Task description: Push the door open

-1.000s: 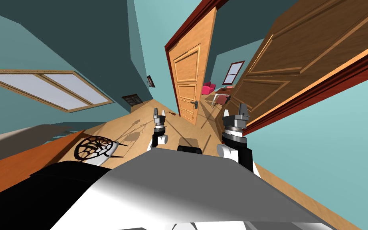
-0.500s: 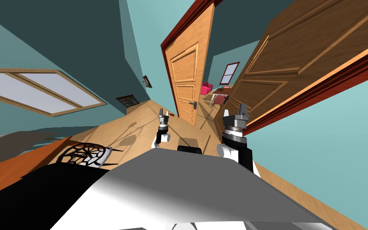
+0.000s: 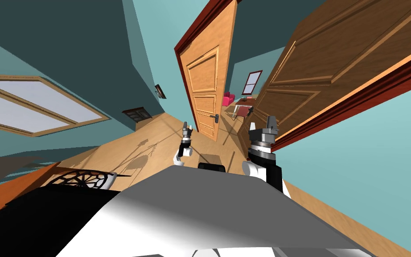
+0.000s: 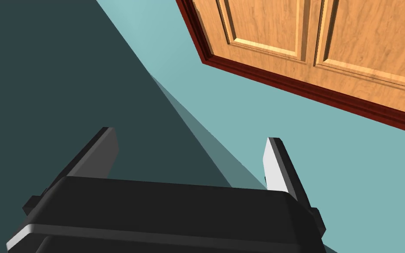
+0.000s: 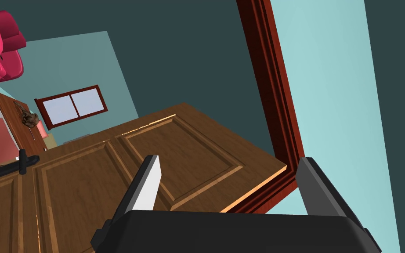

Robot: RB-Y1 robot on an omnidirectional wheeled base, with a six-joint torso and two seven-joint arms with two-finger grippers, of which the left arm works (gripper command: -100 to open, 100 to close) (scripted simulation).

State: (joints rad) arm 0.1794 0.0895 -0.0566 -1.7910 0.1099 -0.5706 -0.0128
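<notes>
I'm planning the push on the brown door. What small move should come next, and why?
Probably ease the right gripper forward onto the panel of the brown door: its open fingers point at that panel, seemingly short of touching, and the door stands partly swung.

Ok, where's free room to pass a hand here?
Free: the gap between the light door and the dark brown door, and the floor left of the left gripper. Crowded: the right gripper sits close to that door and its red frame.

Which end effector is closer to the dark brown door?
Right. The right end effector hangs close beside the dark brown door; the left end effector is farther off, toward the lighter door.
</notes>
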